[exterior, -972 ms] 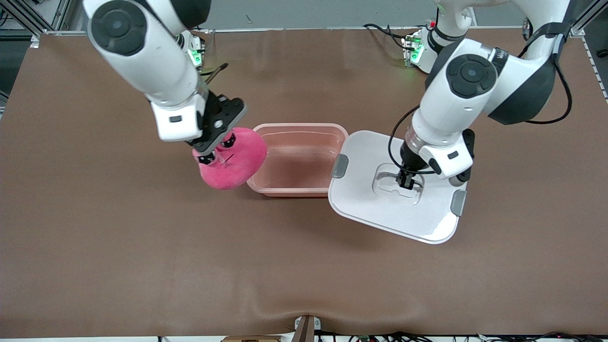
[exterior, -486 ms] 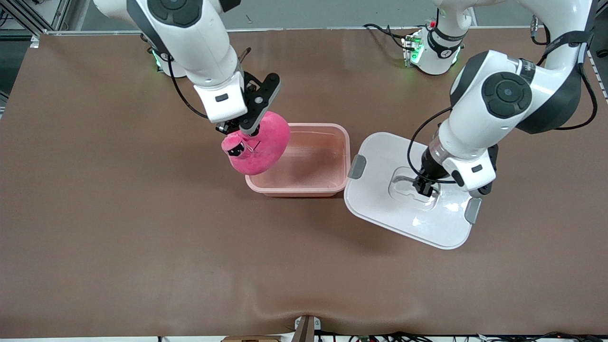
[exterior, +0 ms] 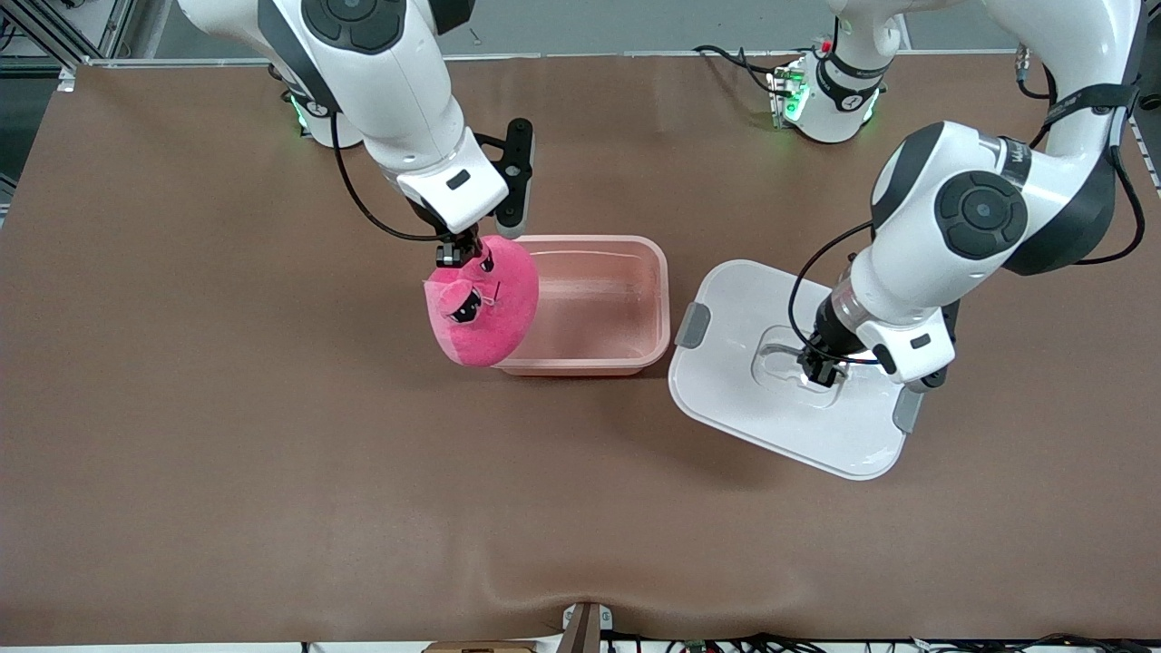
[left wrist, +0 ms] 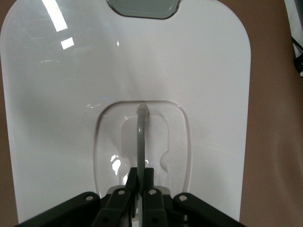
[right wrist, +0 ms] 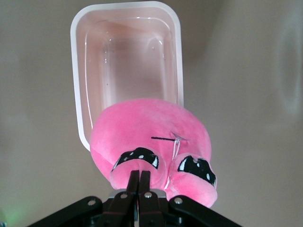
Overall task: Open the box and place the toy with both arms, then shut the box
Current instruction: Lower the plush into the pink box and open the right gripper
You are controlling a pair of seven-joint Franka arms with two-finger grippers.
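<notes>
Placement step in hand: the box [exterior: 588,304] stands open on the brown worktop [exterior: 272,472], its pale pink tub empty, and the toy is not yet inside.

Right pincer [exterior: 456,254] is clamped on the toy [exterior: 482,308], gripping the plush at its top near the ears. The right wrist view confirms the black fingers [right wrist: 138,184] pressed together on the fabric just below the left face mark. The toy hangs in the air over the box's end toward the right arm's side of the worktop, overlapping the rim there; most of its body is not yet over the cavity.

Left pincer [exterior: 821,370] is shut on the clear centre handle [left wrist: 141,137] of the white lid [exterior: 789,426]. The lid hangs just beside the box, toward the left arm's end of the worktop, tilted out of line with the tub. It is held well above the worktop. One grey clip [exterior: 693,325] faces the box; another [exterior: 907,410] shows at the lid's outer edge.

Judgement: opening is complete and the lid is held up clear of the tub. The next move calls for carrying the toy further over the box centre, lowering it into the tub and releasing. Risk noted: released now, the toy could catch the rim and tip outward. The lid then needs squaring to the box before closing.
</notes>
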